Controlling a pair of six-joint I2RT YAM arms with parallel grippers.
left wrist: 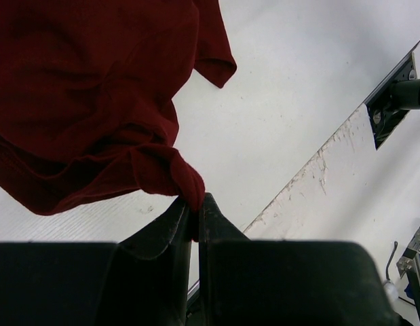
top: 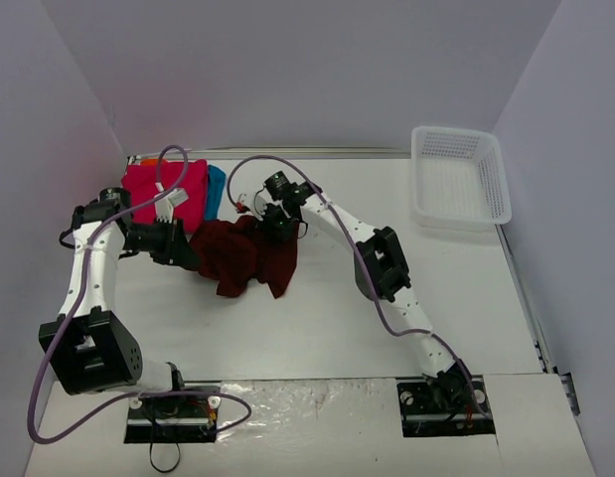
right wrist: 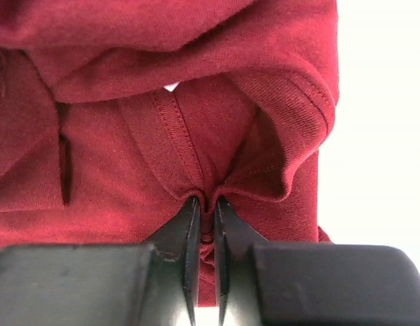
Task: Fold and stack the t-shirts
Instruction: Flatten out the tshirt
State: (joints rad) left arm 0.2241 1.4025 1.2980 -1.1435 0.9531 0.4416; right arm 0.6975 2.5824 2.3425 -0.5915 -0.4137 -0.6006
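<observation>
Over table (top: 337, 328), maroon t-shirt (top: 245, 256) bunched, held at two points
Cloth fold pinched in left gripper (left wrist: 195, 206); seamed edge clamped in right gripper (right wrist: 205, 204)

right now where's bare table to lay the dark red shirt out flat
Widest bare table: near side of the dark red shirt, between left arm and right arm. Second patch: between right arm and basket. Crowded: far left corner, with pink shirt, blue shirt, and left gripper and right gripper both pinching the dark red shirt.
</observation>
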